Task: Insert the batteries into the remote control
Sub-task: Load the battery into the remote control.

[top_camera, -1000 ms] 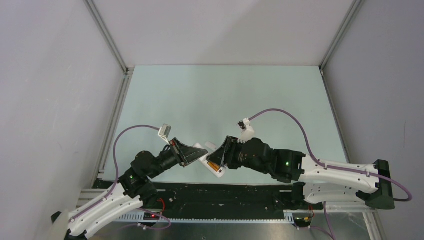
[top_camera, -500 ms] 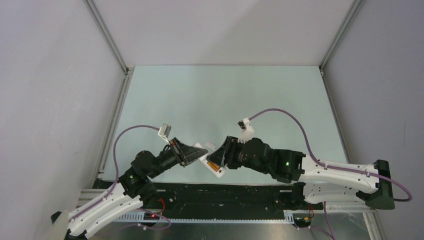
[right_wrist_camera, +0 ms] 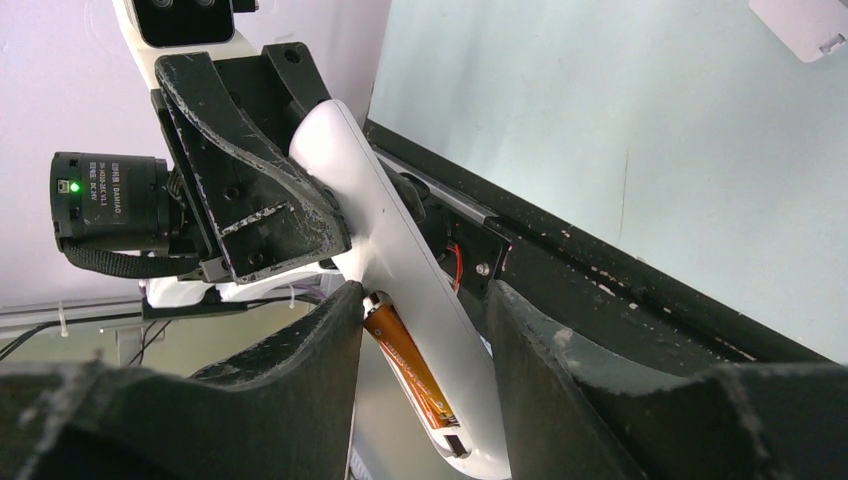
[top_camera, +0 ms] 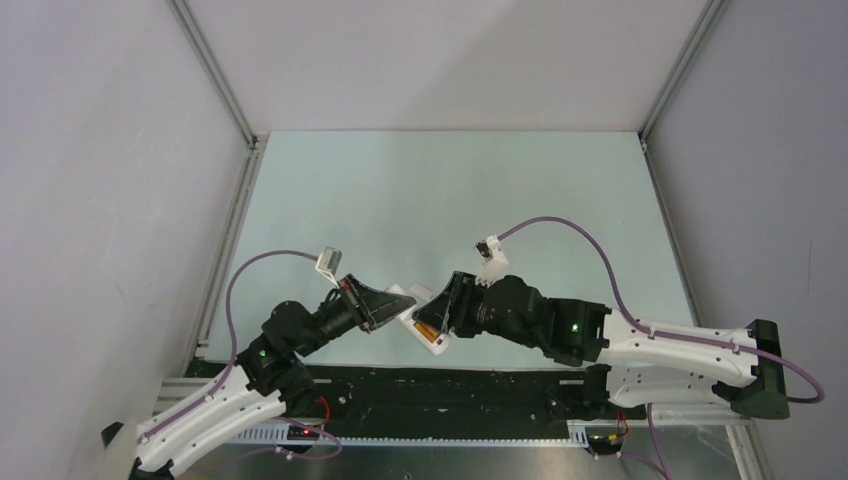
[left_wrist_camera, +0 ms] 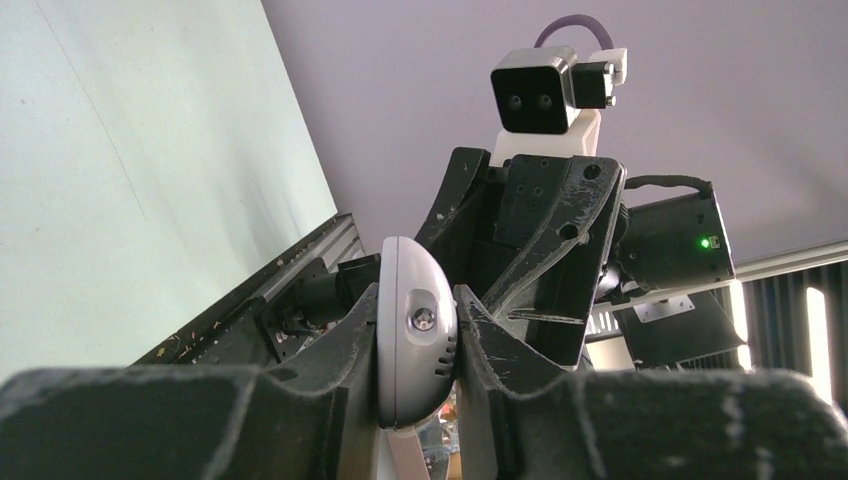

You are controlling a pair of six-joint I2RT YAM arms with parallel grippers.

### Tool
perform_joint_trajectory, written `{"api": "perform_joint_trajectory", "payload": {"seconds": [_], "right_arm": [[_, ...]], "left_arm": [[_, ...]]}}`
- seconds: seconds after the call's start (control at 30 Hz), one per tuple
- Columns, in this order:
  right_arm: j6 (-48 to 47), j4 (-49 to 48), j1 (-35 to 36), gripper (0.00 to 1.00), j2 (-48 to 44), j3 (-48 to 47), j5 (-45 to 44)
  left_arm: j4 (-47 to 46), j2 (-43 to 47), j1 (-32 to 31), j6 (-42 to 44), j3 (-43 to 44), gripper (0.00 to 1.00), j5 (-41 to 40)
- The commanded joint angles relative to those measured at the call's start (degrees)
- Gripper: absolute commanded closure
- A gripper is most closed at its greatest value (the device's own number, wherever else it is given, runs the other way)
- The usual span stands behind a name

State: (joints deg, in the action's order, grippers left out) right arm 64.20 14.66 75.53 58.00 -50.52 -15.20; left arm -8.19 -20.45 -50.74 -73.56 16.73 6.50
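Note:
My left gripper (top_camera: 393,305) is shut on the display end of the white remote control (top_camera: 422,326) and holds it above the table's near edge; the left wrist view shows the remote's rounded end (left_wrist_camera: 417,335) pinched between both fingers. My right gripper (top_camera: 437,318) faces it, jaws apart around the remote's other end (right_wrist_camera: 405,250). One orange battery (right_wrist_camera: 408,362) lies in the remote's back recess, and the right gripper's left finger (right_wrist_camera: 335,330) touches its top end. The other finger presses against the remote's front. I see no second battery.
A small white battery cover (top_camera: 420,291) lies on the pale green table just beyond the grippers; it also shows in the right wrist view (right_wrist_camera: 808,24). A black rail (top_camera: 450,385) runs along the table's near edge below the remote.

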Motion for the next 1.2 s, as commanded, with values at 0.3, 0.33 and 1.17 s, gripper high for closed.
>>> {"api": "perform_joint_trajectory", "payload": {"seconds": [0.3,0.33,1.17], "right_arm": [[-0.76,1.35,1.29,0.49,-0.61,-0.21,1.38],[-0.75,1.54,1.25,0.49,-0.67,-0.2,1.35],[0.65,2.6,2.38,0.48,-2.39,1.71,0.73]], "left_arm": [[-4.0,-0.44,0.16,-1.36,4.18,1.0,-4.68],[-4.02,-0.4,0.14,-1.42,4.21,1.0,-4.84],[-4.02,-0.41,0.18,-2.04,4.76,1.0,-5.49]]}}
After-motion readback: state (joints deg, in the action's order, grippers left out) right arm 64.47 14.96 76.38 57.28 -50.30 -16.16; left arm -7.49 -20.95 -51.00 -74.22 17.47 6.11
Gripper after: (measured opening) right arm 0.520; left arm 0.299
